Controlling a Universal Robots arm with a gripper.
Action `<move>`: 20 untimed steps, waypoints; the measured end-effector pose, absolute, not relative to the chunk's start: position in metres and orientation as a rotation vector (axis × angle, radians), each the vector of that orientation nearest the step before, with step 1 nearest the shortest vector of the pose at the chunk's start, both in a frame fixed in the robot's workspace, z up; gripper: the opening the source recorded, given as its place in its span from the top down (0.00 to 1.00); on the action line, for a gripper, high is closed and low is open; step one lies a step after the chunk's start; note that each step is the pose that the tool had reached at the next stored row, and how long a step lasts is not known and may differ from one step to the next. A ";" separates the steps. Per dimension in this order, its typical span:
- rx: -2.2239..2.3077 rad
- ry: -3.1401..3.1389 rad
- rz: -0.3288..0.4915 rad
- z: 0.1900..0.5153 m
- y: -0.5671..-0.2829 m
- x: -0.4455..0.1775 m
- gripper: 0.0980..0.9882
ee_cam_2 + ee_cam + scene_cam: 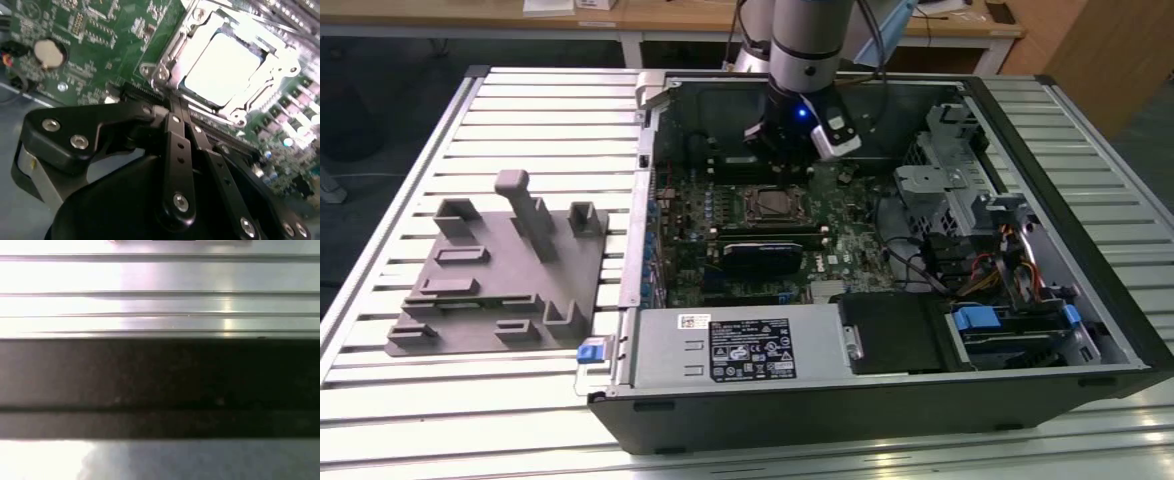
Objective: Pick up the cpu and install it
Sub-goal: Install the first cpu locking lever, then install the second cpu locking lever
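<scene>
In the metal socket frame, the cpu (flat, shiny silver) sits.

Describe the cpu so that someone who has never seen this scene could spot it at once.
Find the open black computer case lying on the slatted metal table, then the green motherboard inside it. The cpu lies in the metal-framed socket just below the gripper in the exterior view: a flat, shiny silver square, unlike the green board around it.

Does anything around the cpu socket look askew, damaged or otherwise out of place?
Nothing stands out. The cpu lies flat and square inside its socket frame on the motherboard, with the end effector beside it. No bent or loose parts show.
</scene>
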State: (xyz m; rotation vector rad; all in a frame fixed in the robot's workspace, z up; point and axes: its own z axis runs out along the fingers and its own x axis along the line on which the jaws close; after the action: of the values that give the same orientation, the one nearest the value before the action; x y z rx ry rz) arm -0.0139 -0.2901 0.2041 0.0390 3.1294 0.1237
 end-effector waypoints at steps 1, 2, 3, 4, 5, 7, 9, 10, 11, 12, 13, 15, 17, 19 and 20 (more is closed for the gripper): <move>0.039 3.129 0.124 0.206 -0.290 -0.014 0.99; 0.039 3.129 0.124 0.207 -0.290 -0.014 0.99; 0.039 3.129 0.124 0.207 -0.290 -0.014 0.99; 0.039 3.129 0.124 0.207 -0.291 -0.014 0.99; 0.039 3.129 0.124 0.207 -0.292 -0.014 0.99; 0.039 3.129 0.124 0.207 -0.294 -0.014 0.99; 0.039 3.129 0.124 0.207 -0.294 -0.014 0.99; 0.039 3.129 0.124 0.207 -0.294 -0.014 0.99; 0.039 3.129 0.124 0.207 -0.295 -0.014 0.99; 0.039 3.129 0.124 0.207 -0.295 -0.014 0.99; 0.039 3.129 0.124 0.207 -0.295 -0.014 0.99; 0.039 3.129 0.124 0.207 -0.296 -0.014 0.99; 0.039 3.129 0.124 0.207 -0.296 -0.014 0.99; 0.039 3.129 0.124 0.207 -0.297 -0.014 0.99; 0.039 3.129 0.124 0.207 -0.297 -0.014 0.99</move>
State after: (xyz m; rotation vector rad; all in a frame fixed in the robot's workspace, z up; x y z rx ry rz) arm -0.0139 -0.2972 0.2071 0.0388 3.1293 0.1237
